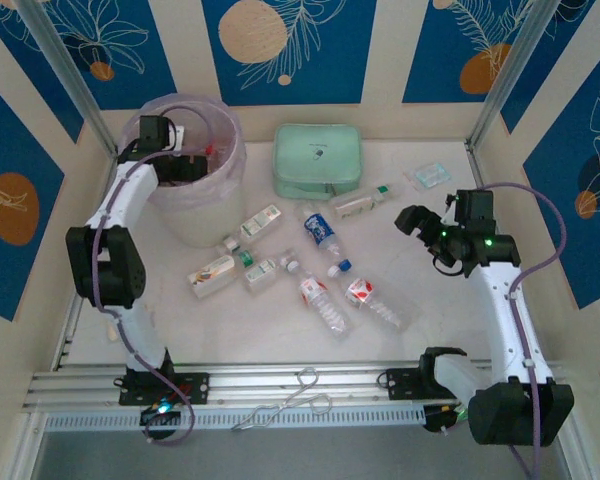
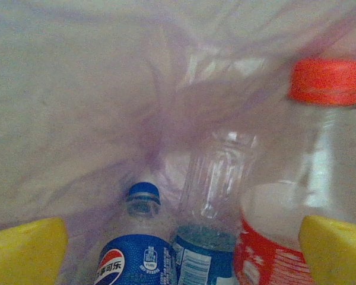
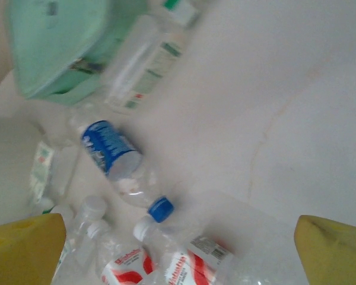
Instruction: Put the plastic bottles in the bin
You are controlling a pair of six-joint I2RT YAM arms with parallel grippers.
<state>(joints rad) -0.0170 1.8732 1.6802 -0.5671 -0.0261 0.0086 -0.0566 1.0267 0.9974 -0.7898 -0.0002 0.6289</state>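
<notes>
Clear plastic bottles [image 1: 325,305]: three inside bin [image 1: 195,225] on pink liner [image 2: 107,89]. Blue-cap bottle [image 2: 136,249] w/ Pepsi logo + Chinese script, red-cap bottle [image 2: 302,196] w/ red label, third bottle [image 2: 216,190] label unreadable. Left claw [image 2: 181,249] above them, fingers wide, holding nothing. Rest scattered on counter [image 1: 420,300] nr mint case [image 1: 317,160]. Right claw [image 3: 178,252] wide, right of blue-label bottle [image 3: 115,151].

Bright, even light, faint shadows; wrist views blurred.

glossy clear plastic bottles [image 1: 323,232], crinkled filmy bag [image 2: 77,119], matt table [image 1: 230,330].
</notes>
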